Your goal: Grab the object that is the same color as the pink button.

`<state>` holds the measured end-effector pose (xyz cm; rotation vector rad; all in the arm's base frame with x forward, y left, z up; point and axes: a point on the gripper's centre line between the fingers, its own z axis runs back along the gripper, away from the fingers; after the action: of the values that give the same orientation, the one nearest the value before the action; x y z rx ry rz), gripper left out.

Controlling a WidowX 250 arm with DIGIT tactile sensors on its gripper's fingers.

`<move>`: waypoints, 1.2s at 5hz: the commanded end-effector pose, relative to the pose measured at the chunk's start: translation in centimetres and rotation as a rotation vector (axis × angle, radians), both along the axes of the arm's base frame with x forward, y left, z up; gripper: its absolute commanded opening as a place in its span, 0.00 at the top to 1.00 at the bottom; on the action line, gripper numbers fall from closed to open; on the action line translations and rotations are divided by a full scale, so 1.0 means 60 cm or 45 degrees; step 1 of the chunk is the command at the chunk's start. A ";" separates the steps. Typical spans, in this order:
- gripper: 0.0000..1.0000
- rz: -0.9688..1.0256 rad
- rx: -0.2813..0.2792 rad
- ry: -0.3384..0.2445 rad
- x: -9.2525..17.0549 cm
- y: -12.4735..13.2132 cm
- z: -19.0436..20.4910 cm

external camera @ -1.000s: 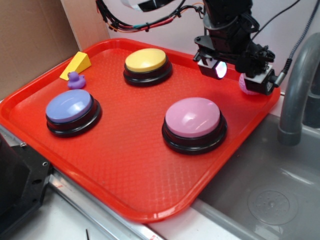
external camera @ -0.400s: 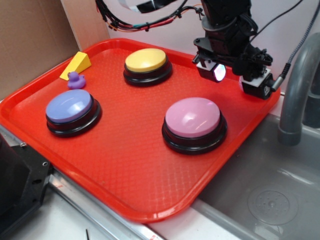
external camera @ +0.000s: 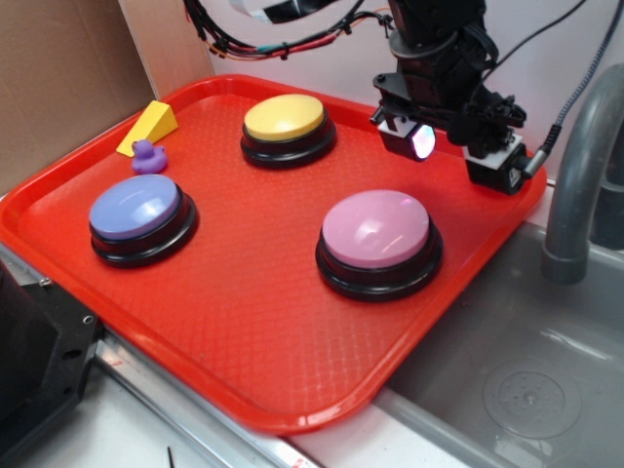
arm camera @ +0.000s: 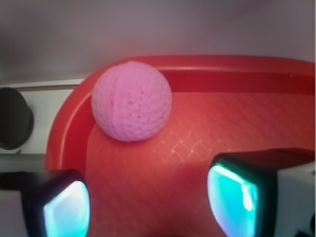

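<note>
Pink ball, dimpled with a groove down it, sits in a rounded corner of the red tray, touching or almost touching the raised rim; wrist view only. Exterior view hides it behind the gripper, which hangs over the tray's far right corner. Fingers spread wide, nothing between them, ball ahead of the tips and clear of both. Finger pads glow teal in the wrist view; left one cut off by the frame edge.

Pink button, glossy dome on a black base, stands near the gripper toward the tray's front, apart from it. Yellow button is left of the gripper at the back. Purple-blue button is on the left side, well apart. Small purple duck and yellow wedge sit together at the far left corner.

Tray rim curves round the ball on its corner side; open textured tray floor on the side facing the fingers. Grey faucet pipe rises just right of the tray over the metal sink. Dark round object beyond the rim is blurred; cannot tell what it is. Cable bundle hangs above the yellow button. Cardboard wall stands at left.
</note>
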<state>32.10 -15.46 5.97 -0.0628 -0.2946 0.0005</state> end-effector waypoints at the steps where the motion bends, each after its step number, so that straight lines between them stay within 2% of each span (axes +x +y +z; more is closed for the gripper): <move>1: 0.00 0.004 -0.047 -0.092 0.016 -0.009 0.051; 4: 0.00 0.020 -0.029 -0.106 0.042 -0.013 0.029; 6: 0.00 0.019 -0.020 -0.078 0.050 -0.008 0.014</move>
<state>33.86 -15.36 4.53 -0.0471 -0.2974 0.0109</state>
